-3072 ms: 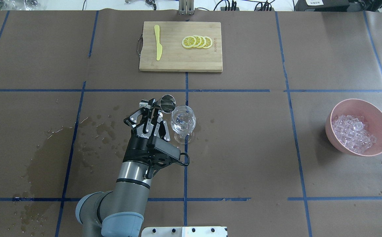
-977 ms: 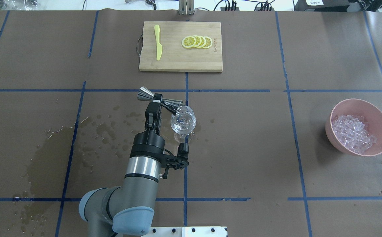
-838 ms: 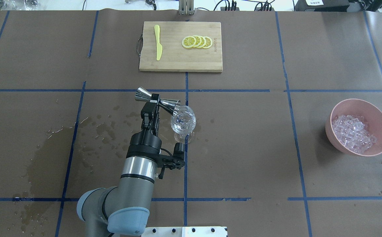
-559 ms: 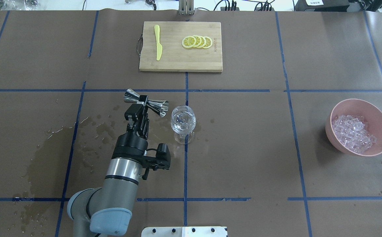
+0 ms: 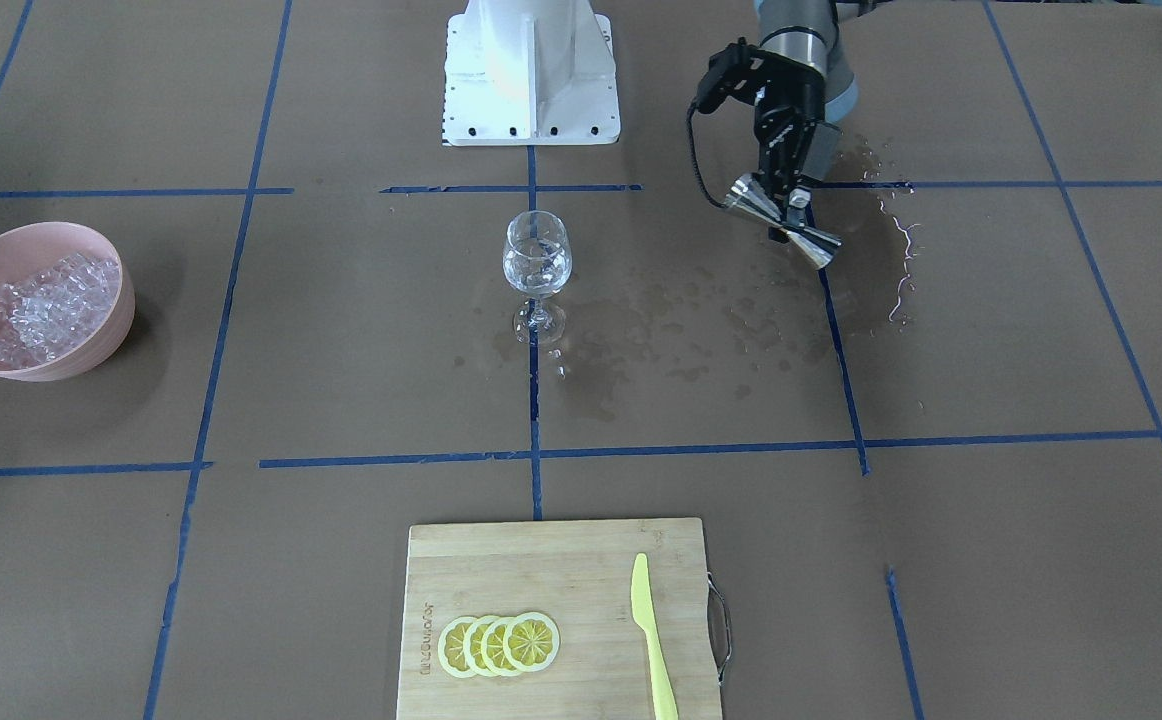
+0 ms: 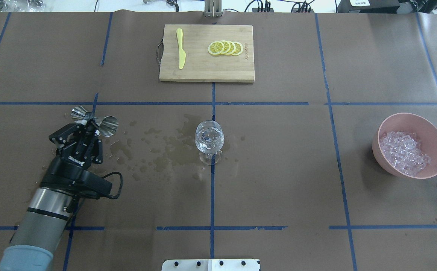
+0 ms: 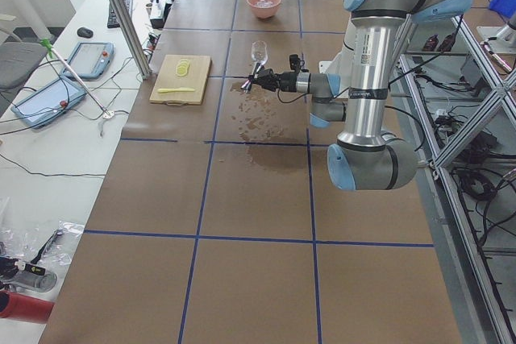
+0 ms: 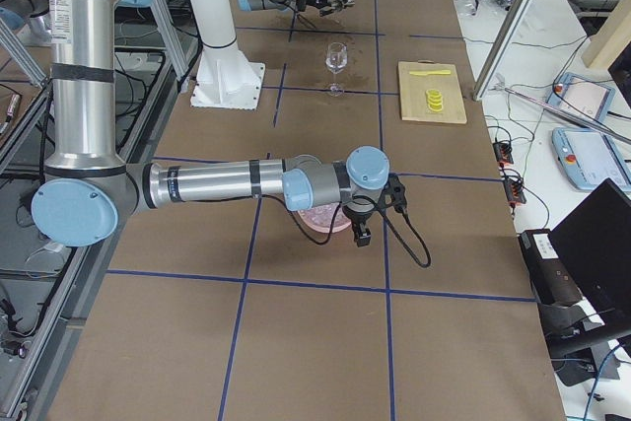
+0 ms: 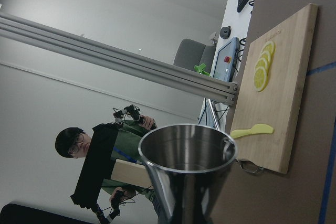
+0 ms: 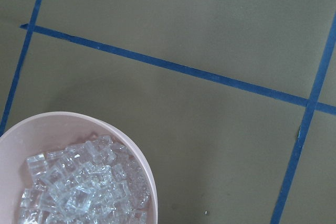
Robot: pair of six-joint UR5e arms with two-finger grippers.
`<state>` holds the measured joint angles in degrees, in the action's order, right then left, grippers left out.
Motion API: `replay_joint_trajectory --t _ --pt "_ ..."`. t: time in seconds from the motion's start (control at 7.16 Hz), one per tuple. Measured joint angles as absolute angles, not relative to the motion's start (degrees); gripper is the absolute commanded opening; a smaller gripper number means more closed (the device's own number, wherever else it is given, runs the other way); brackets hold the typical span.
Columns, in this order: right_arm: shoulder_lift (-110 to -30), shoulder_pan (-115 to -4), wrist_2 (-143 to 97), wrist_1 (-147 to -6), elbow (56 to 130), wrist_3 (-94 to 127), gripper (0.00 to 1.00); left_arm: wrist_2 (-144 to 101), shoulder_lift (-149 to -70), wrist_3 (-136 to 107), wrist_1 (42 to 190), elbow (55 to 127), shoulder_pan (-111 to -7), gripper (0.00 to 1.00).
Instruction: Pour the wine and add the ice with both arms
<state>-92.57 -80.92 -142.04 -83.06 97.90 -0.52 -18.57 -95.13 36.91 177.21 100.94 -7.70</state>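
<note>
The left gripper (image 6: 90,127), black and two-fingered on the silver-grey left arm (image 6: 47,212), is clamped on the waist of a shiny steel double-ended jigger (image 6: 108,126). The jigger is tipped almost onto its side above dark wet stains (image 6: 158,150) on the brown paper (image 6: 278,169) that covers the table. It is well apart from the clear stemmed wine glass (image 6: 209,136), which stands upright on a blue tape line at the table's middle. A little colourless wine (image 6: 208,143) in the glass is hard to make out.

The right gripper (image 8: 361,234) hangs just above the pink round bowl (image 6: 427,130) on the right side of the table, at the tip of the right arm (image 8: 217,184). Its fingers are wide apart. A heap of small clear ice cubes (image 6: 402,152) lies in that bowl.

On the far side of the table, a pale bamboo cutting board (image 6: 203,69) carries four overlapping yellow lemon slices (image 6: 226,48) and a yellow plastic knife (image 6: 181,49).
</note>
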Motion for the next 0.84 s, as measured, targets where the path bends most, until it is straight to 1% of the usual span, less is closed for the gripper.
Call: replay_joint_trajectory --t 0.14,0.28,0.84 --pt "-92.58 -80.91 -142.03 -83.07 97.83 -0.52 1.00 -18.71 -92.43 36.64 181.71 100.45 -7.85 0.00" --pt "-92.57 -80.89 -142.03 -83.11 97.78 -0.53 1.00 -18.71 -91.34 36.41 183.81 99.59 -7.92 0.00" --pt "-92.59 -80.88 -142.05 -83.06 97.84 -0.45 1.00 -18.46 -90.08 38.55 184.91 96.39 -8.21 0.00"
